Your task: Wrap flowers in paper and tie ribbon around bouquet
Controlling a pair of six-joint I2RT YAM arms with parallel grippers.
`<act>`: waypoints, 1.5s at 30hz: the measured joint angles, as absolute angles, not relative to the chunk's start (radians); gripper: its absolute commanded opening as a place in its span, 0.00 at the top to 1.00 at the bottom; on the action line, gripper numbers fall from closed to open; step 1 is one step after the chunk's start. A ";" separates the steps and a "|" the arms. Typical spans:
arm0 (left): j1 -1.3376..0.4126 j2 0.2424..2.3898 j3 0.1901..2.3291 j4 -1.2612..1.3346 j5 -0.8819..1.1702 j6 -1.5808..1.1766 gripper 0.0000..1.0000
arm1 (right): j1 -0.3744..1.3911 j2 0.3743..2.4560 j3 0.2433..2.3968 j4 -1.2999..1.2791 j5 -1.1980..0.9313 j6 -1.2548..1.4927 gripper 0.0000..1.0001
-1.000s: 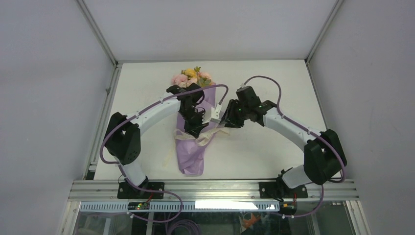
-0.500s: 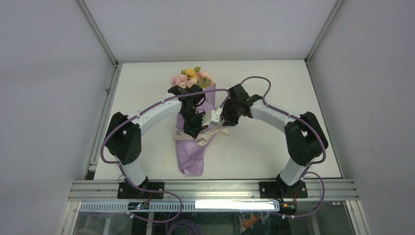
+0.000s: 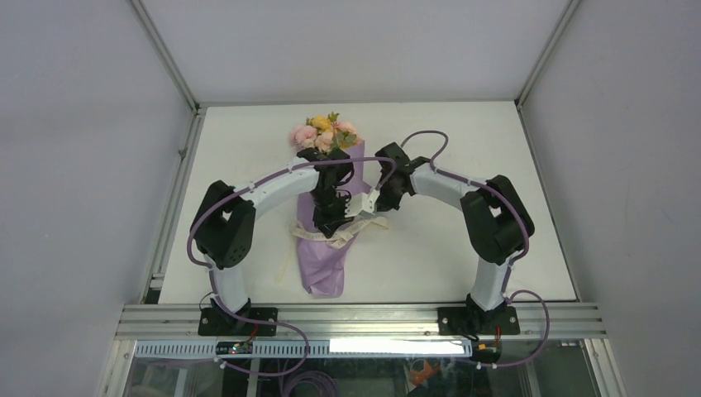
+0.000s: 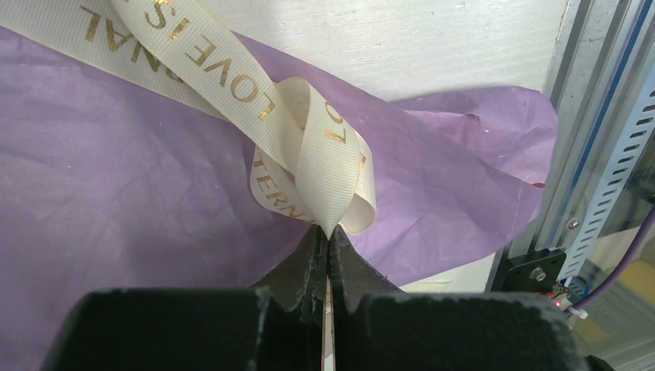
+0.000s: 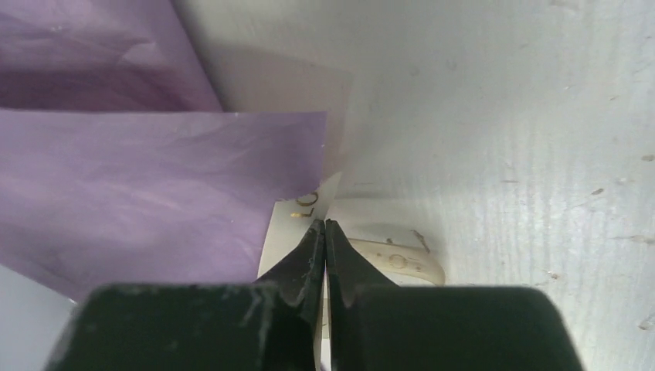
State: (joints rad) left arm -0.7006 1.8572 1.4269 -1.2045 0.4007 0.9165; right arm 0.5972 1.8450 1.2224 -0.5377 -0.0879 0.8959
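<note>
Right gripper (image 5: 324,226), moved inward, now pinches limp cream fabric ribbon (image 4: 324,154); left gripper (image 4: 327,232) clamps its loop; lilac paper-wrapped bouquet (image 3: 322,263) done, knot apparently untightened.

Lilac-purple paper (image 4: 116,193), cream ribbed ribbon (image 4: 324,166) printed with gold capital lettering, pink, yellow and orange flowers (image 3: 322,132) with green leaves, white table (image 3: 463,248), white arms (image 3: 277,188) with black joints, purple cables (image 3: 422,135)

The left arm (image 3: 269,187) and right arm (image 3: 450,187) arch inward, wrists near each other. The left gripper (image 4: 328,232) and right gripper (image 5: 324,224) have jaws pressed together, each pinching the ribbon (image 4: 232,69).
</note>
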 measured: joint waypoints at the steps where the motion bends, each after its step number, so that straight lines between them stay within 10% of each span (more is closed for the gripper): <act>1: -0.701 1.858 1.427 -1.205 0.397 0.918 1.00 | 0.596 1.845 1.222 -0.543 -0.079 0.895 1.00; 7: -0.701 1.872 1.431 -1.213 0.386 0.930 1.00 | 0.577 1.833 1.179 -0.541 -0.049 0.891 1.00; 18: -0.728 1.889 1.432 -1.229 0.367 0.965 1.00 | 0.548 1.667 1.104 -0.514 -0.066 0.846 0.55; 26: -0.740 1.893 1.432 -1.238 0.365 0.985 1.00 | 0.533 1.700 1.066 -0.416 -0.198 0.805 0.42; 40: -0.740 1.898 1.432 -1.241 0.345 0.988 1.00 | 0.496 1.780 0.996 -0.267 -0.389 0.786 0.55; 45: -0.740 1.908 1.432 -1.241 0.340 0.988 1.00 | 0.496 1.791 0.981 -0.240 -0.435 0.784 0.81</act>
State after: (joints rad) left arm -0.7399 1.9076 1.4319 -1.2411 0.3405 0.9882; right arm 0.4961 1.7912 0.9810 -0.2401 -0.4347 0.7841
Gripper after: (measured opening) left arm 0.009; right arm 0.340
